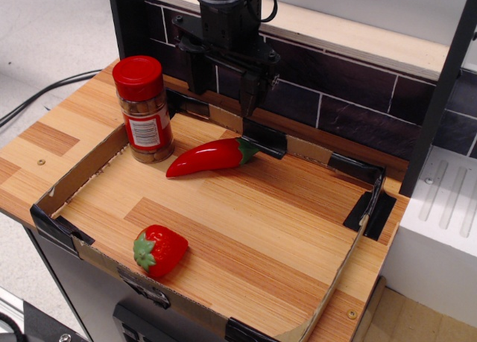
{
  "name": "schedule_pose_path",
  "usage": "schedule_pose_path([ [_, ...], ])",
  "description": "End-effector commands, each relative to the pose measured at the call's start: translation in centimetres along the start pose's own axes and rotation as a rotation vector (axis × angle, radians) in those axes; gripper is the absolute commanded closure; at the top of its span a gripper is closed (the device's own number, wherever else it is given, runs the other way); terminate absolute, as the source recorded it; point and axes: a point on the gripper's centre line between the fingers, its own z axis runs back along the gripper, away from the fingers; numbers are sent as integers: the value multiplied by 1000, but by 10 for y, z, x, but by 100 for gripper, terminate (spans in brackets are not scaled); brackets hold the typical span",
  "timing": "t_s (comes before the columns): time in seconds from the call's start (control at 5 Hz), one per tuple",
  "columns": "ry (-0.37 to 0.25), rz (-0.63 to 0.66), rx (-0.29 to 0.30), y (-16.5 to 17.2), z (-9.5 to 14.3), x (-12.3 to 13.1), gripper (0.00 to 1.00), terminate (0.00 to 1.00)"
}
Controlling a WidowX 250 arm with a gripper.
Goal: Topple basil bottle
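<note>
Standing upright, the basil bottle (pixel 144 109) shows an unreadable red-and-white label; the hand (pixel 223 89) hangs spread

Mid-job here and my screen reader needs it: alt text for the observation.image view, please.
The basil bottle, red-capped, stands upright in the far-left corner of a low cardboard-walled wooden tray, not yet toppled. The black hand hangs above the tray's back edge, to the bottle's right, fingers apart and holding nothing. A red chili pepper lies beside the bottle and a strawberry sits near the front.
</note>
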Motion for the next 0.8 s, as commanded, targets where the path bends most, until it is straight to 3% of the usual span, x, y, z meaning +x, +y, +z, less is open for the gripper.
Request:
schedule_pose_path([
  [0.0,0,0,0,0,0,0,0,0],
  [0.2,-4,1,-46,2,11,-19,0,0],
  [0.6,38,25,-41,20,21,-47,0,0],
])
